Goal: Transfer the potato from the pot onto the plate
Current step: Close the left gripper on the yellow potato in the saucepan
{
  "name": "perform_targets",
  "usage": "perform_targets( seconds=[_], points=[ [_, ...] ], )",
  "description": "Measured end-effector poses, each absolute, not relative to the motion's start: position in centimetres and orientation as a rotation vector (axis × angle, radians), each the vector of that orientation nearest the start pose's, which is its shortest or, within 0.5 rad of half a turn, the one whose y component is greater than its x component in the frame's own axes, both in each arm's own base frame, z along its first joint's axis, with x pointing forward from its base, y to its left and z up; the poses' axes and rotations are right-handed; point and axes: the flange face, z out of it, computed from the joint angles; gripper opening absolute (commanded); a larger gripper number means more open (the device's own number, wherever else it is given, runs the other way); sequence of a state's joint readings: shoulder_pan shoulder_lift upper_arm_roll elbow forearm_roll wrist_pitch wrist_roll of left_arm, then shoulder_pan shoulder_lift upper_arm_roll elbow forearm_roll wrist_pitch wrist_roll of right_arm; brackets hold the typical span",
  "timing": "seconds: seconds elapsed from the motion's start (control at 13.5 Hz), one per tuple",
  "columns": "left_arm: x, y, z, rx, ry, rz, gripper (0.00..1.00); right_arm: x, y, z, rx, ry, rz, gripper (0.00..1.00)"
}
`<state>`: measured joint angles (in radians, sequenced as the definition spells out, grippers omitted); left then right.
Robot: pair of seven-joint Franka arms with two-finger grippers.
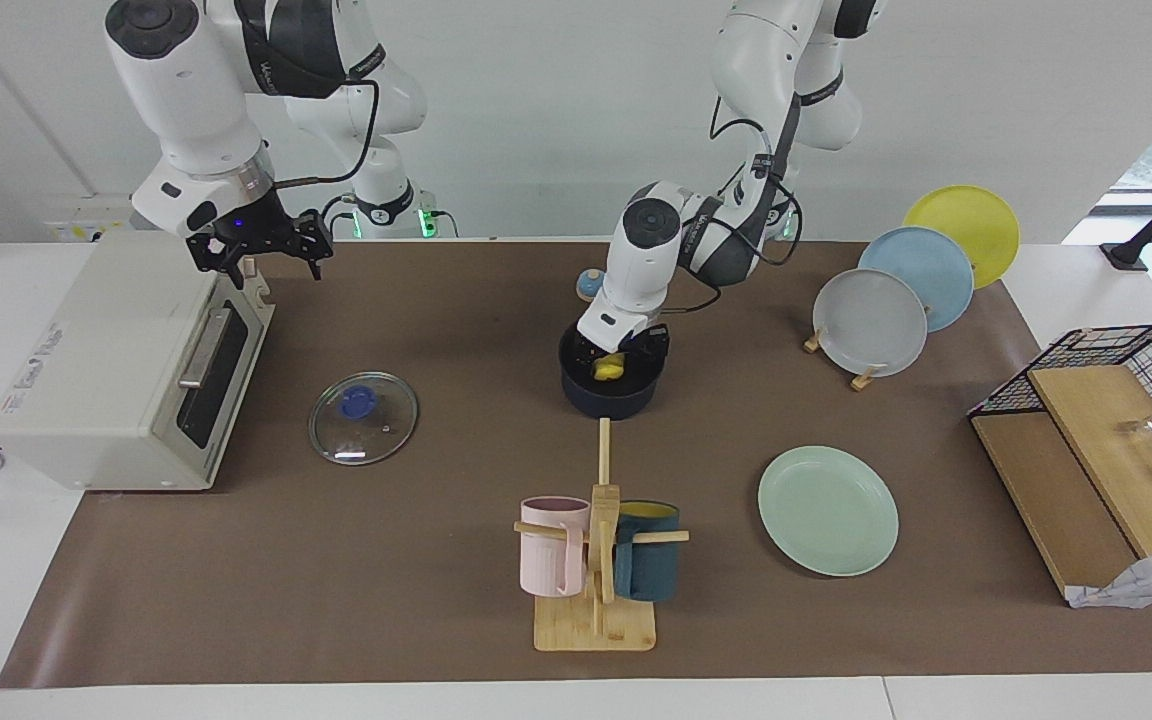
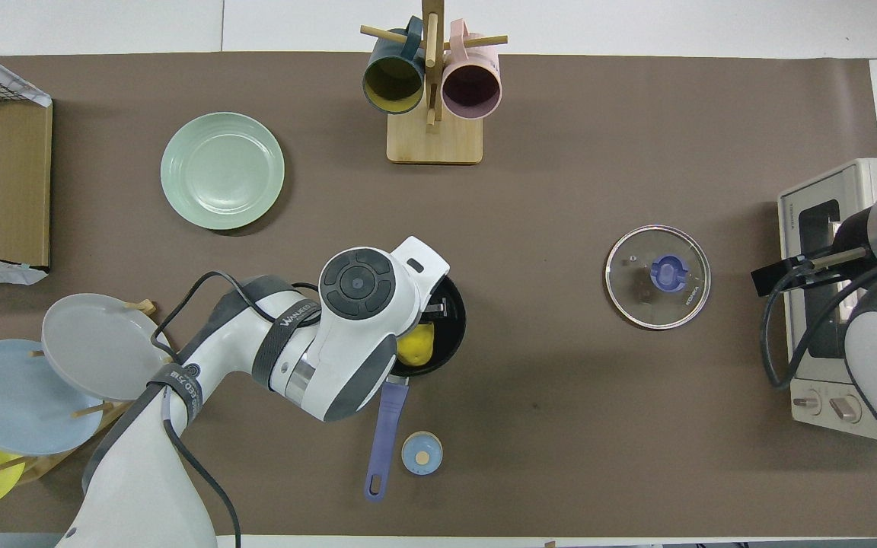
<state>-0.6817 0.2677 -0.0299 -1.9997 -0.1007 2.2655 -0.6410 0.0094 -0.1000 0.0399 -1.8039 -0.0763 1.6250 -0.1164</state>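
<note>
The worktop (image 1: 436,620) carried a white toaster oven (image 1: 126,370) at the right arm's end, and the right gripper (image 1: 261,250) hung over that oven's top edge, waiting, its fingers spread apart and holding nothing. A wire basket with wooden boards (image 1: 1096,440) sat at the left arm's end. A rack of upright plates (image 1: 896,290) stood in the corner at the left arm's end, near the robots' edge. The pale green plate (image 1: 828,510) lay flat and bare toward the left arm's end, closer to the edge away from the robots. A wooden mug stand (image 1: 596,570) stood mid-worktop by that same edge. The glass lid (image 1: 364,417) lay flat toward the right arm's end. The pot (image 1: 611,395) sat near the middle, its handle pointing at the robots' edge. The left gripper (image 1: 616,358) reached down into the pot, fingers at either side of the potato (image 1: 609,370), which was inside the pot; I could not tell whether they clamped it.
</note>
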Motion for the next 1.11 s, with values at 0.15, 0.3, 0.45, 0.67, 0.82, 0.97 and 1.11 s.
perform_targets(
  seconds=[0.15,0.3,0.45,0.67,0.82,0.97,1.11],
  points=[
    [45.1,-39.3,32.6,-3.206,0.011,0.088,0.46,52.9,1.1,57.5,-3.203,-0.229,0.172,1.0],
    [44.9,-39.1,32.1,-3.198,0.008,0.102,0.14,53.9,0.2,57.5,-3.201,-0.2,0.192,1.0],
    [45.0,-39.0,32.2,-3.199,0.004,0.1,0.0,54.4,0.0,57.4,-3.201,-0.195,0.192,1.0],
    [45.0,-38.9,32.1,-3.206,-0.016,0.111,0.0,54.4,0.2,57.8,-3.201,-0.199,0.181,1.0],
    [45.1,-38.9,32.3,-3.218,-0.044,0.127,0.0,54.5,0.5,58.1,-3.192,-0.202,0.17,1.0],
    [45.4,-39.1,33.1,-3.231,-0.063,0.139,0.0,54.5,0.6,58.5,-3.179,-0.198,0.155,1.0],
    [45.8,-39.2,35.1,-3.236,-0.07,0.147,0.0,54.5,0.2,58.7,-3.177,-0.185,0.146,1.0]
  ],
)
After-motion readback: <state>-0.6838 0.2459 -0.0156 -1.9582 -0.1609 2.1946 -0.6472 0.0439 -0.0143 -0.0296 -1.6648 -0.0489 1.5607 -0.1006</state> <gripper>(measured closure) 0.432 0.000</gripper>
